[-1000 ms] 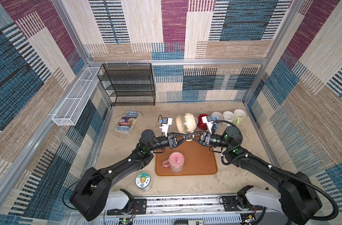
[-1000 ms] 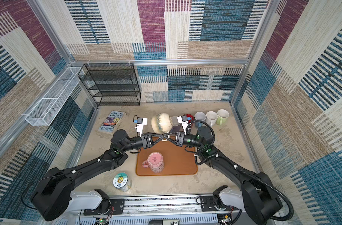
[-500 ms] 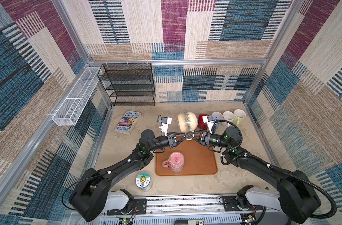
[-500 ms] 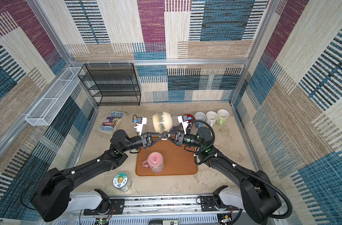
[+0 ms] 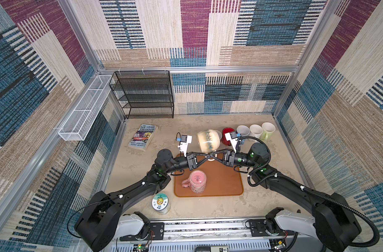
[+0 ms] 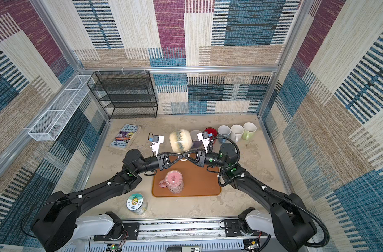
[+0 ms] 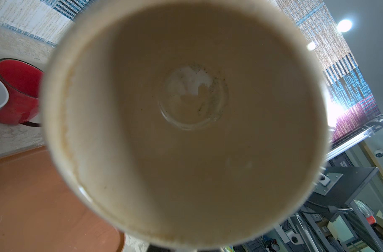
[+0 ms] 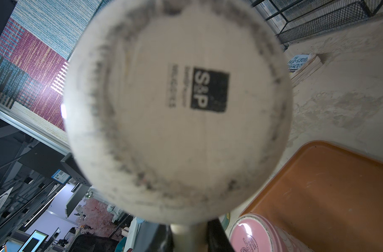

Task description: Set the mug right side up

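Note:
A cream mug [image 5: 208, 140] with a green band hangs on its side above the back edge of the orange tray [image 5: 225, 183], seen in both top views [image 6: 180, 140]. My left gripper [image 5: 207, 156] and right gripper [image 5: 209, 155] meet under it, fingers crossed, both shut on its handle. The left wrist view looks straight into the mug's mouth [image 7: 186, 122]. The right wrist view shows its stamped base [image 8: 177, 109], with the handle [image 8: 189, 237] between dark fingers [image 8: 216, 235]. A pink mug [image 5: 197, 181] stands upside down on the tray.
Behind the held mug stand a red mug [image 5: 226, 136], two white mugs [image 5: 243, 131] and a green one [image 5: 268, 129]. A book [image 5: 142, 137] lies at the back left, near a black wire shelf [image 5: 144, 93]. A lidded jar [image 5: 160, 201] sits front left of the tray.
My left gripper's fingers have closed in on the mug's handle beside the right gripper's. The mug has hardly moved.

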`<move>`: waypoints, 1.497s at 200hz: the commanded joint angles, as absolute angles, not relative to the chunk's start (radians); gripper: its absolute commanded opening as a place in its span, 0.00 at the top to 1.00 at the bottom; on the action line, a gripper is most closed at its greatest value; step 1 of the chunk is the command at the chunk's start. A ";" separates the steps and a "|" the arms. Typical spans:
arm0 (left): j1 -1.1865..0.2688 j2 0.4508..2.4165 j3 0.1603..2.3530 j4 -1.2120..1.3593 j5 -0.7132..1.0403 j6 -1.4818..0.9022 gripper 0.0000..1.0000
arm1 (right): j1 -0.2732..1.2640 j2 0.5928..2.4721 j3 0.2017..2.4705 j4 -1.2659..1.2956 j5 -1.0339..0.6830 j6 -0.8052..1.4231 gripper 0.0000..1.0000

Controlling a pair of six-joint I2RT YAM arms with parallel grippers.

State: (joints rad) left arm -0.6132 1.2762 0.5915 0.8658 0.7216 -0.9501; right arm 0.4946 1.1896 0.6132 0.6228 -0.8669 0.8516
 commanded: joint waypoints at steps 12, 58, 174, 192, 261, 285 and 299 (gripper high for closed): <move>-0.609 1.282 0.568 0.890 0.704 -0.905 1.00 | 0.492 1.176 0.613 0.781 -0.894 0.884 0.78; -0.610 1.276 0.561 0.878 0.701 -0.891 1.00 | 0.492 1.175 0.604 0.819 -0.908 0.903 0.74; -0.610 1.292 0.578 0.859 0.715 -0.884 1.00 | 0.494 1.192 0.581 0.835 -0.898 0.896 1.00; -0.610 1.306 0.583 0.872 0.722 -0.889 0.95 | 0.496 1.196 0.582 0.838 -0.899 0.894 1.00; -0.609 1.342 0.607 0.905 0.751 -0.903 1.00 | 0.499 1.228 0.592 0.842 -0.903 0.890 1.00; -0.609 1.340 0.607 0.904 0.753 -0.902 1.00 | 0.499 1.239 0.592 0.844 -0.904 0.890 1.00; -0.609 1.334 0.604 0.892 0.749 -0.900 1.00 | 0.499 1.241 0.591 0.841 -0.902 0.887 1.00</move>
State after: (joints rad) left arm -0.6041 1.3380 0.5972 0.8925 0.7246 -0.9478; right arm 0.4896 1.2377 0.5770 0.7414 -0.8337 0.8585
